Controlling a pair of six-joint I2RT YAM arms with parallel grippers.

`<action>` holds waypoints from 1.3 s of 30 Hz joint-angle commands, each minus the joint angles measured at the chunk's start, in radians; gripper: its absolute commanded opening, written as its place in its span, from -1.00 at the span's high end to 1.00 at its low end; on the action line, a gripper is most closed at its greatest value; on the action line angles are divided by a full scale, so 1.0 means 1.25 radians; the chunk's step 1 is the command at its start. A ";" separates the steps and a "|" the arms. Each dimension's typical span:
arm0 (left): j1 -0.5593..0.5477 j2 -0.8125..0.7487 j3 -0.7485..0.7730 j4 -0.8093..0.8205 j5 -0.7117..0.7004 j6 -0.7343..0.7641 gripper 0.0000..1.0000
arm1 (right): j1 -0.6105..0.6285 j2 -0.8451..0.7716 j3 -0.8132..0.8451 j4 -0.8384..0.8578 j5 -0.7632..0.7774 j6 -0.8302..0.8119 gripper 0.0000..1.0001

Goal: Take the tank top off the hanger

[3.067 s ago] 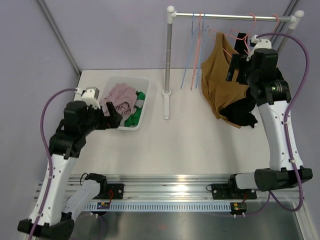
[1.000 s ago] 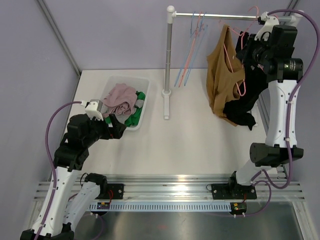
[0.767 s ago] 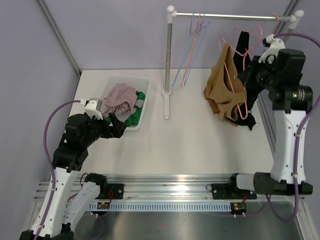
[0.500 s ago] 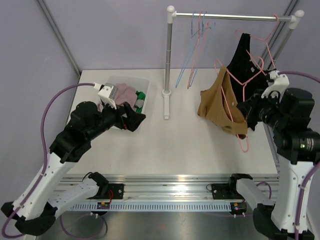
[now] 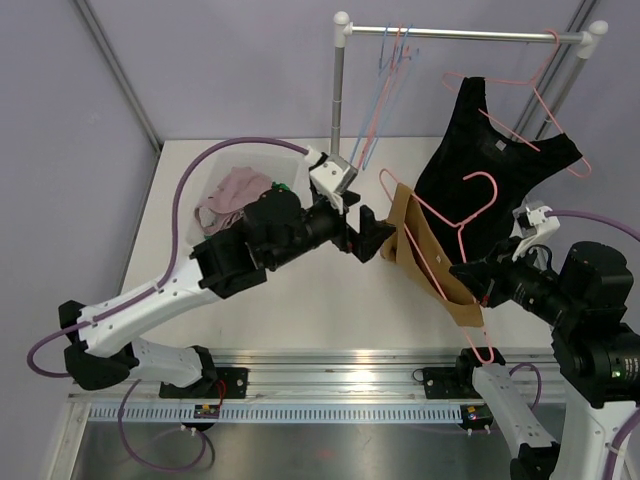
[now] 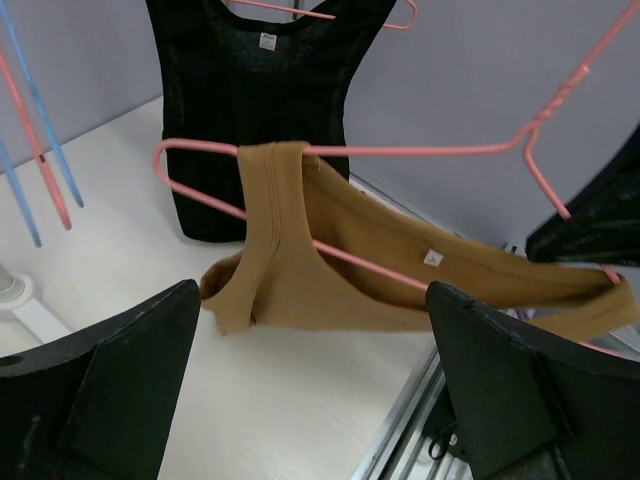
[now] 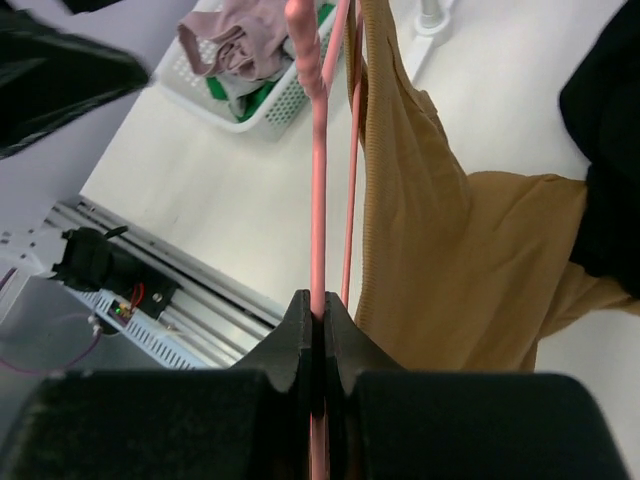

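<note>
Stripping step: right claw (image 7: 318, 305), clamped on pink hanger (image 7: 319, 180), holds brown tank top (image 5: 428, 262) toward near-right corner of counter (image 5: 345, 312); left claw (image 5: 372, 236), jaws apart, likely needs to close on its shoulder strap (image 6: 262, 215)

Black top (image 5: 490, 165) on rail (image 5: 450, 34), clothes basket (image 5: 222, 168), empty hangers (image 5: 385, 70)

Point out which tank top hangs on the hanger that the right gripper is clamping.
The brown tank top, draped on the pink hanger pinched in the right gripper. The black tank top hangs from the rail instead.
</note>
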 commanded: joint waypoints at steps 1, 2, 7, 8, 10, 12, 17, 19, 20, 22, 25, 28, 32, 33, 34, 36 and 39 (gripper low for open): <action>-0.015 0.046 0.050 0.107 -0.059 0.037 -0.98 | 0.017 -0.019 -0.002 0.039 -0.095 0.022 1.00; -0.016 0.073 0.057 0.110 -0.068 0.038 -0.98 | 0.020 -0.017 0.004 0.034 -0.097 0.023 1.00; -0.022 0.121 0.072 0.114 -0.126 0.064 -0.87 | 0.028 -0.016 0.022 0.044 -0.149 0.029 1.00; -0.022 0.127 0.073 0.116 -0.134 0.068 -0.82 | 0.027 -0.017 0.022 0.049 -0.169 0.032 1.00; -0.022 0.133 0.072 0.115 -0.146 0.078 -0.59 | 0.027 -0.019 0.020 0.054 -0.182 0.030 1.00; -0.022 0.140 0.070 0.113 -0.151 0.081 -0.42 | 0.027 -0.017 0.022 0.056 -0.179 0.030 1.00; -0.022 0.148 0.056 0.107 -0.180 0.093 0.34 | 0.027 -0.014 0.033 0.057 -0.182 0.027 1.00; -0.022 0.145 0.050 0.102 -0.199 0.097 0.74 | 0.028 -0.013 0.034 0.056 -0.176 0.023 1.00; -0.022 0.142 0.048 0.099 -0.207 0.098 0.90 | 0.028 -0.010 0.033 0.056 -0.174 0.021 1.00; -0.021 0.131 0.040 0.088 -0.253 0.094 0.99 | 0.029 -0.006 0.029 0.057 -0.178 0.018 1.00; -0.012 0.113 0.049 0.054 -0.389 0.063 1.00 | 0.040 -0.003 0.029 0.061 -0.208 0.003 1.00; 0.031 0.083 0.071 -0.053 -0.525 -0.022 1.00 | 0.100 0.018 0.035 0.050 -0.240 -0.031 1.00; 0.116 -0.015 0.072 -0.129 -0.549 -0.058 1.00 | 0.208 0.071 0.079 0.024 -0.261 -0.098 1.00; 0.125 -0.026 0.077 -0.136 -0.545 -0.053 1.00 | 0.222 0.082 0.090 0.023 -0.269 -0.105 1.00; 0.134 -0.035 0.084 -0.145 -0.541 -0.041 1.00 | 0.246 0.100 0.112 0.023 -0.290 -0.111 1.00; 0.152 -0.050 0.111 -0.166 -0.535 -0.024 1.00 | 0.255 0.115 0.133 0.040 -0.319 -0.121 1.00; 0.185 -0.060 0.140 -0.212 -0.519 -0.022 1.00 | 0.254 0.115 0.137 0.118 -0.360 -0.110 1.00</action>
